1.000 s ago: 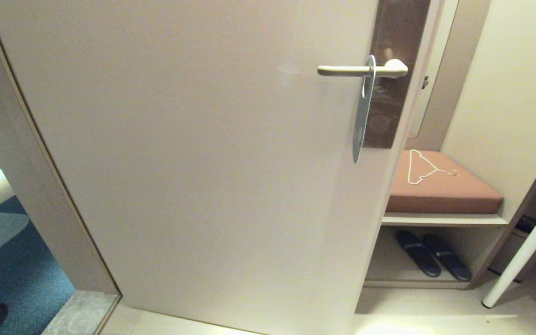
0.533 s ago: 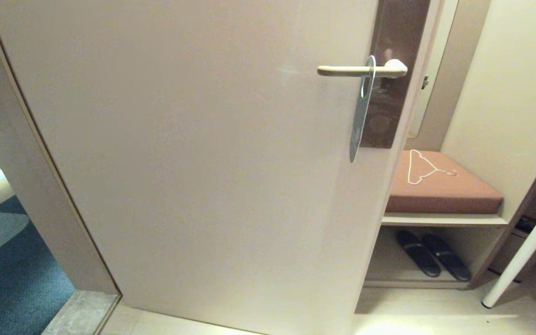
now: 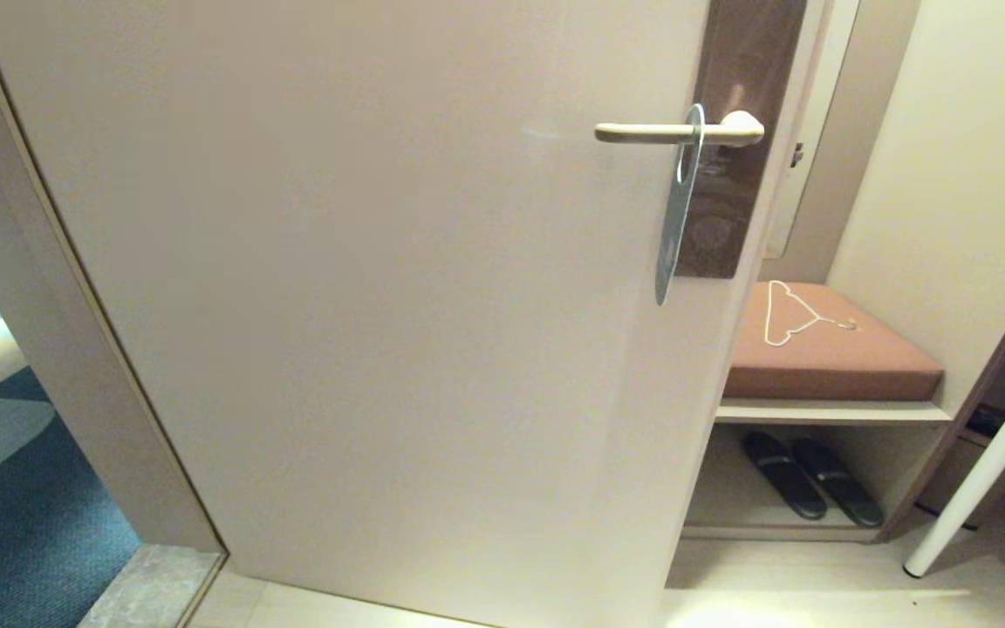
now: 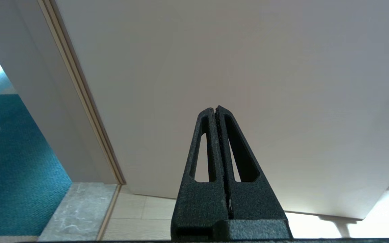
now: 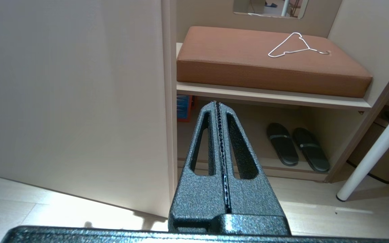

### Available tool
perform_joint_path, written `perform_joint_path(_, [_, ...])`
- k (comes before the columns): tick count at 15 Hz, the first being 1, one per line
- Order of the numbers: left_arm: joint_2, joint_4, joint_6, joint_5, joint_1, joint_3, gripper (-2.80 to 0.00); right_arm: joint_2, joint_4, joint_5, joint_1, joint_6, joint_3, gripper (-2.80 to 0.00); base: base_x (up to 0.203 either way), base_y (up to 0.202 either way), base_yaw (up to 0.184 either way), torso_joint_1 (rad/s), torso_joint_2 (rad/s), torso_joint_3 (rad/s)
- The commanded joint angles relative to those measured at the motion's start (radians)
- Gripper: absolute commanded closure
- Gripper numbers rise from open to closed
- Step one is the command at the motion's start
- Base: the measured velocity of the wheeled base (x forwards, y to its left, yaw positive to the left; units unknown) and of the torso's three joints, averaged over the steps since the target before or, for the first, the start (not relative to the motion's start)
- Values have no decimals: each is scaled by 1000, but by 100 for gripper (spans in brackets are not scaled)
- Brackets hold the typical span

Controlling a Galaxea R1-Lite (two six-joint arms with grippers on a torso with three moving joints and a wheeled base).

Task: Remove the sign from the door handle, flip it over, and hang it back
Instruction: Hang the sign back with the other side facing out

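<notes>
Head view: the sign (image 3: 679,205) is hanging edge-on, long axis vertical, from the door handle (image 3: 659,133); my 2 arms are showing nowhere here.

Left wrist view: my left gripper (image 4: 216,108) is pressing empty fingers together, facing bare door.

Right wrist view: my right gripper (image 5: 216,103) is likewise pinching nothing; it is probably sitting nearer.

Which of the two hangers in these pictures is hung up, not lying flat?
The sign, a blue-grey card, hangs by its hole from the door handle. The white wire clothes hanger lies flat on the brown cushion.
</notes>
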Motion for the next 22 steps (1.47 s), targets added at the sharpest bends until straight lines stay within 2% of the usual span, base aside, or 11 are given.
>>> perform_joint_path(1, [0,-2,-1,1,0,0,0,0,0,1,0,0,0,0,0,0,0,0,0,0])
perform_joint_path(5, [0,-2,-2,1,0,0,0,0,0,2,-1,-12,0,0,0,0,0,0,0,0])
perform_joint_path(7, [0,-2,-3,1,-1,0,0,0,-25,-17,0,48,7,0,0,0,0,0,0,0])
perform_joint_path(10, [0,-2,-3,1,-1,0,0,0,-68,1,0,-15,4,0,0,0,0,0,0,0])
perform_joint_path(12, [0,-2,-3,1,1,0,0,6,-20,122,0,-11,-96,0,0,0,0,0,0,0])
perform_joint_path(14, [0,-2,-3,1,-1,0,0,99,25,175,-1,-15,-214,0,0,0,0,0,0,0])
perform_joint_path(22, [2,-2,-3,1,-1,0,0,727,49,211,-1,-48,-873,0,0,0,0,0,0,0])
